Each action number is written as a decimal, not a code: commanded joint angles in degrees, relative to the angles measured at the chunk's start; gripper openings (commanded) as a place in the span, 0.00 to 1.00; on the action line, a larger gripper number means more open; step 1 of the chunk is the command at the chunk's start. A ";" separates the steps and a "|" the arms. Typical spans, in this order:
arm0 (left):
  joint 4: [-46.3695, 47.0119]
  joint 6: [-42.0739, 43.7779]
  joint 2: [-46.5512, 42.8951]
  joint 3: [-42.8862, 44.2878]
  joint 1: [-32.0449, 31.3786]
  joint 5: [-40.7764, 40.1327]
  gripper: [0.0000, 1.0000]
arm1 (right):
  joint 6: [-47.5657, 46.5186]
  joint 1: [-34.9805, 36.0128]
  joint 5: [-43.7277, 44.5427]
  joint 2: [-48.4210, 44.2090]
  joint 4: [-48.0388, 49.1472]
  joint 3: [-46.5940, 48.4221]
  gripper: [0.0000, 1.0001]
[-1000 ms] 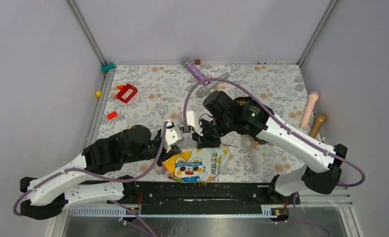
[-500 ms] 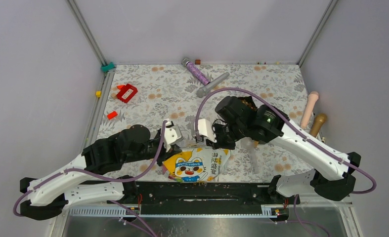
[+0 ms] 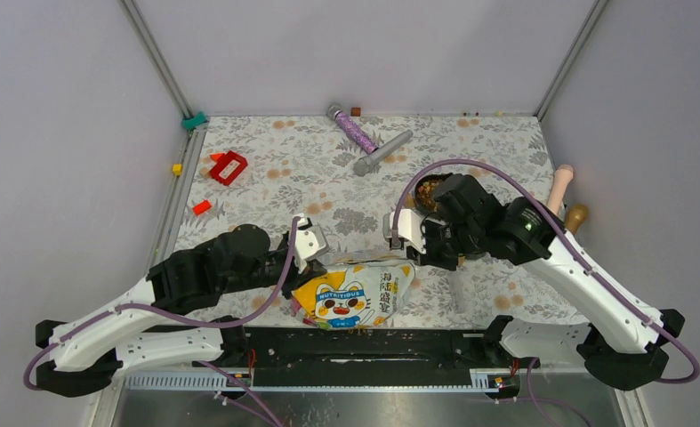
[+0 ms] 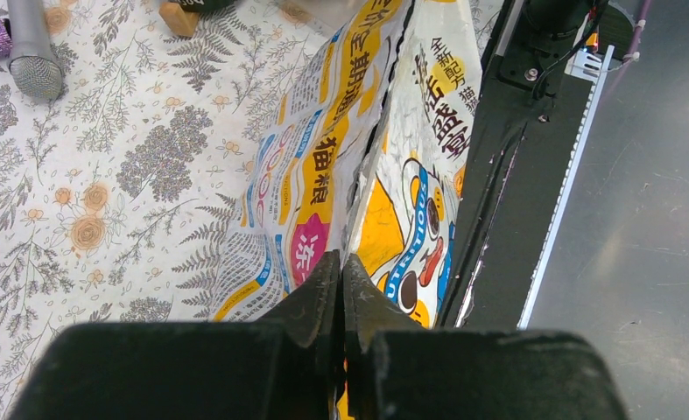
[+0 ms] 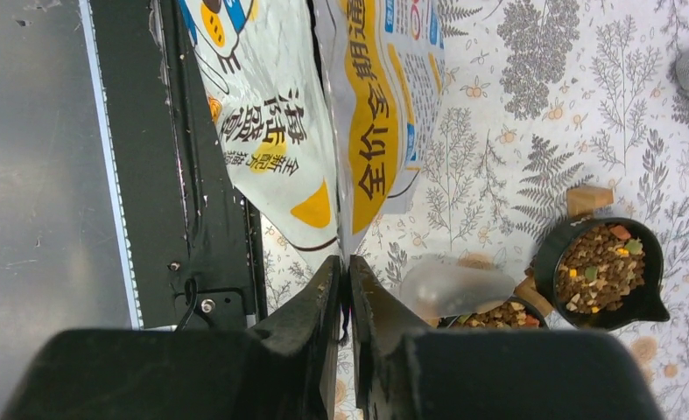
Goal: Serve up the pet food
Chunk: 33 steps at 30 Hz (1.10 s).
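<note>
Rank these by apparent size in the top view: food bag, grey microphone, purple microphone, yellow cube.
1. The food bag, by far the largest.
2. The grey microphone and purple microphone look about alike, so not ranked.
3. The yellow cube, smallest.

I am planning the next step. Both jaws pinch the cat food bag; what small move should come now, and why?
Probably ease the right jaws away from the left jaws, to spread the bag open: each pinches one edge, and its mouth looks closed.
</note>
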 commanded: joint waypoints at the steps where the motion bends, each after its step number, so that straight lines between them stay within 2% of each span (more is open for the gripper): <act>1: 5.07 -0.15 -3.38 1.43 0.37 -0.79 0.00 | 0.39 -2.60 5.19 -2.54 -4.78 -1.81 0.14; 5: 5.01 -0.08 -2.96 1.82 0.37 -0.18 0.00 | -0.05 -2.85 5.27 -5.07 -4.33 -1.23 0.18; 10: 5.05 0.04 -1.67 2.83 0.32 1.79 0.00 | 0.20 -2.84 4.79 -8.21 -2.16 -1.81 0.29; 14: 5.07 0.02 -0.44 3.83 0.37 2.05 0.00 | 1.35 -2.84 4.71 -12.31 4.17 -4.74 0.41; 17: 4.99 -0.06 0.31 4.37 0.37 2.34 0.00 | 3.84 -2.85 6.08 -16.40 11.37 -8.49 0.56; 19: 4.96 -0.05 0.60 4.67 0.40 3.05 0.08 | 6.56 -2.85 9.47 -19.92 18.19 -12.57 0.78; 21: 4.93 -0.16 0.69 5.07 0.34 3.08 0.22 | 9.56 -2.84 13.83 -23.47 25.01 -16.36 0.97; 22: 4.97 -0.30 0.78 5.42 0.36 3.05 0.31 | 11.19 -2.84 16.03 -24.66 28.06 -17.92 0.99; 25: 5.11 -0.65 0.92 6.86 0.37 3.95 0.64 | 16.44 -2.84 21.14 -26.87 33.27 -19.74 0.99; 27: 5.47 -0.99 0.92 8.00 0.37 3.81 0.96 | 20.27 -2.85 23.94 -27.61 34.33 -19.41 1.00; 31: 7.37 -4.41 0.84 11.06 0.32 -1.98 0.99 | 28.69 -2.83 38.29 -27.53 36.15 -17.91 1.00; 33: 8.85 -8.25 1.18 12.65 0.33 -11.49 0.99 | 33.20 -2.84 48.68 -26.38 36.30 -16.65 1.00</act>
